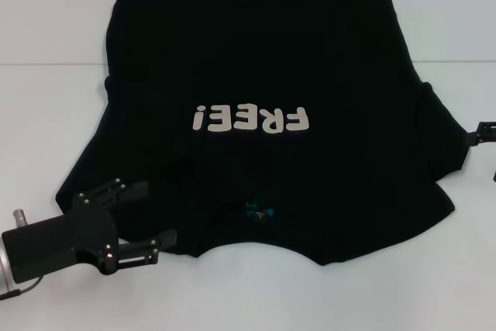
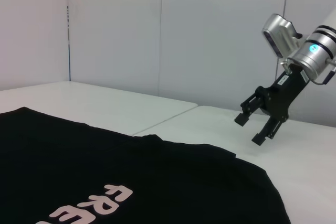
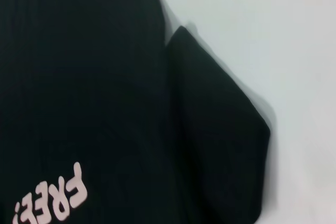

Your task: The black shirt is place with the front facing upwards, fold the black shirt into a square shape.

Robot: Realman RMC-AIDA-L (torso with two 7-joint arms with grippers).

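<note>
One black shirt (image 1: 271, 60) is spread front-up on the white surface (image 1: 46, 114), collar nearest the robot. Two tools are counted. The left tool (image 1: 151, 215) is held low over the shirt's near left sleeve, fingers parted, nothing gripped. The right tool (image 2: 254, 127), clear only in the left wrist view, is raised off the surface, angled down and spread wide.

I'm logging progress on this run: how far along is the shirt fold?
Barely begun. The black shirt lies spread front-up on the table, lettering showing, no fold made. The left gripper, open, sits at the near left sleeve; the right gripper, open, hovers by the other sleeve. All folds remain.
</note>
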